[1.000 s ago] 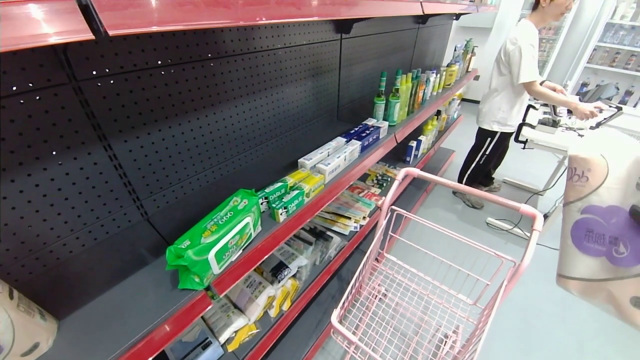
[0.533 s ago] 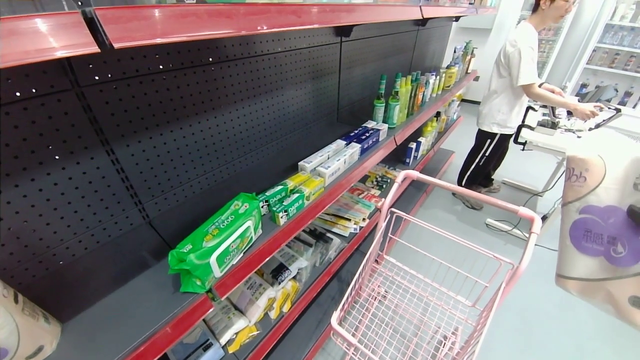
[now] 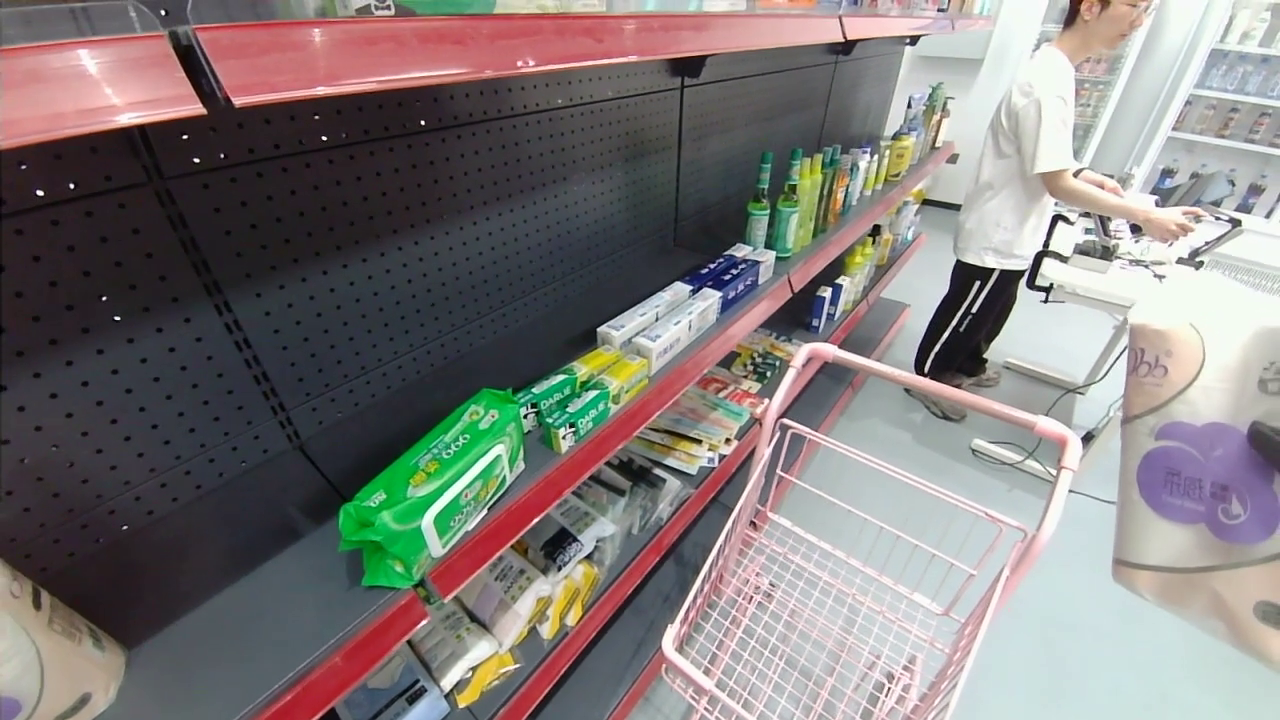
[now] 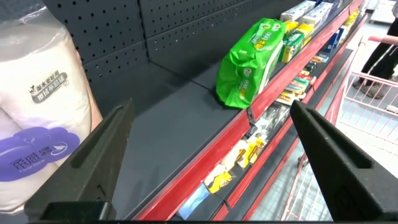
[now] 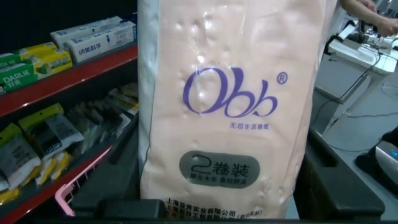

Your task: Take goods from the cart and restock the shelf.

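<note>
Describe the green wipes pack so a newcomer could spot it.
Start at the black pegboard shelving and take its grey middle shelf. Left of the row of toothpaste boxes lies the green pack. Its soft bright-green wrapper with a white flap sets it apart from those rigid cartons.

**Gap on the shelf**

Bare dark grey shelf board [image 3: 250,620] is free between a white wrapped paper-roll pack [image 3: 45,650] and a green wipes packet [image 3: 435,490], under a red upper shelf [image 3: 500,45]. The pink wire cart [image 3: 940,386] stands between it and the peach wrapped roll pack [image 3: 1200,480] I hold.
</note>
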{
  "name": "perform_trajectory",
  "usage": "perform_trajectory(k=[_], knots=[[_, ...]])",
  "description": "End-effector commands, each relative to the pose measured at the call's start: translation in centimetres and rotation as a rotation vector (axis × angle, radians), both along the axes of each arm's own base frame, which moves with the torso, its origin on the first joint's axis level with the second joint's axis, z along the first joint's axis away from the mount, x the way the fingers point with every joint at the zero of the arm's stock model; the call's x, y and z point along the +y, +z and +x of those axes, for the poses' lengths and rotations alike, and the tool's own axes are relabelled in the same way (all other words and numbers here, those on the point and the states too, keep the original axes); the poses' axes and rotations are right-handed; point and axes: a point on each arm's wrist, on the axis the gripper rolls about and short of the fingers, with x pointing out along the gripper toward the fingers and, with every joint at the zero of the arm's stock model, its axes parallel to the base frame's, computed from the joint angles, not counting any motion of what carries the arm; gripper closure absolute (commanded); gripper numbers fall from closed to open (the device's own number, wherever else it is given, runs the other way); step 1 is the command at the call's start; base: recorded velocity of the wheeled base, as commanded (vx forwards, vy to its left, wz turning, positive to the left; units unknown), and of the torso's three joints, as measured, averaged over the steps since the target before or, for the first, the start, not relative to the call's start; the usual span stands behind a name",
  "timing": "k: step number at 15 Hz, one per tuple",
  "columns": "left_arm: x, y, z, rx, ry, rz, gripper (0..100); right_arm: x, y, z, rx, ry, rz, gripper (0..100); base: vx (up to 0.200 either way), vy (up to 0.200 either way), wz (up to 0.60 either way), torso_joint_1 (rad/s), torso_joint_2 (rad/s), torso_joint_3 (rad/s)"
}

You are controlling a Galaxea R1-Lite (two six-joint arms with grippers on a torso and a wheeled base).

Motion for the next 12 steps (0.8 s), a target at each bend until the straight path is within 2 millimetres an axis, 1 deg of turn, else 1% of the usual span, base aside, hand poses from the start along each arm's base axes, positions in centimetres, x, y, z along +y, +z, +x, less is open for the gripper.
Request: perform_trajectory(k=[1,12], knots=[[0.0,-0.01,0.01,0.001,0.001,0.0,0,-0.01,-0.17,0.03,0.006,-0.001,-0.002,100,0.0,0.0,0.6,0.002,0.0,0.002],[0.0,-0.01,0.01,0.001,0.001,0.0,0,0.05,-0.42,0.03,0.014,0.009,-0.006,100,0.0,0.0,0.6,0.003,0.0,0.001]])
